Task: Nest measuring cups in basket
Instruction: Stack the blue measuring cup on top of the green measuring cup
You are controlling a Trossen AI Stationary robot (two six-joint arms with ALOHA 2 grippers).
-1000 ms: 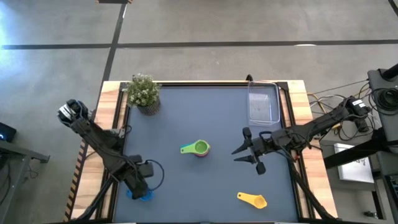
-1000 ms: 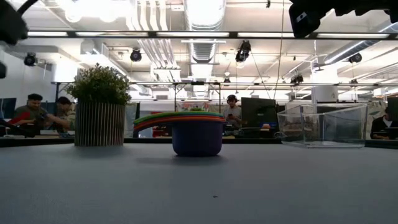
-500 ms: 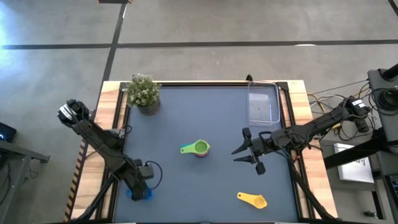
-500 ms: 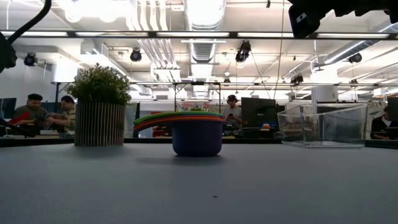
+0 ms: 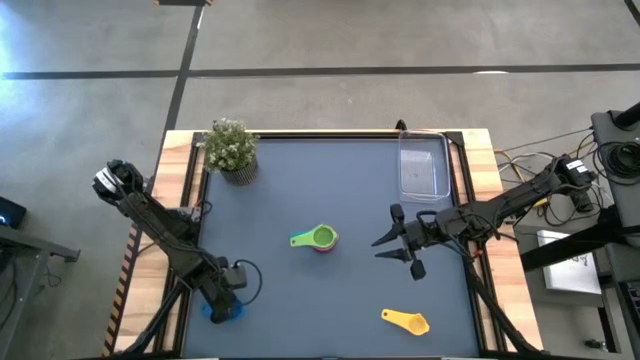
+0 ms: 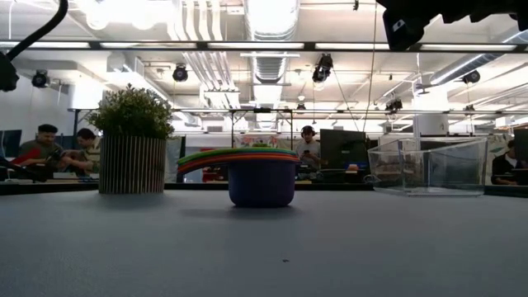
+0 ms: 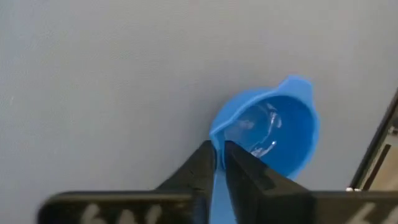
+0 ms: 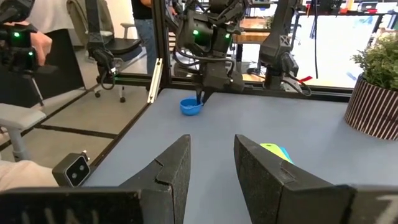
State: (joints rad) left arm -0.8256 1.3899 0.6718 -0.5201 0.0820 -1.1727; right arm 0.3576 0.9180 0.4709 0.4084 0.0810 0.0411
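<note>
Pick-up of the light blue cup (image 7: 273, 134), by the look of it: left gripper (image 7: 219, 163) clenched on the cup's flat handle where it meets the rim, down at the front left corner of the table (image 5: 300, 300), far from the basket (image 5: 424, 165) and diagonally across from it. Cup apparently on the surface, not yet lifted. Basket clear-walled, at the back right corner, nothing visible inside it in the low view. Stack of nested cups (image 5: 320, 239) near mid-table, forward and left of the basket, green on top from above, purple bowl at the bottom and coloured rims layered above it in the low view. Yellow cup (image 5: 406, 320) alone, well forward of the basket near the front edge. Right gripper (image 5: 396, 242) waiting just forward of the basket, between it and the yellow cup, fingers parted and holding nothing. Potted plant (image 5: 231, 148) at the back left corner, level with the basket, out of the way. Next, probably: lift straight up without letting the thin handle twist in the pinch, carry toward the basket or the stack, lower with bowl upright so it seats. Risk of the cup swinging or slipping, held as it is by the handle alone.
</note>
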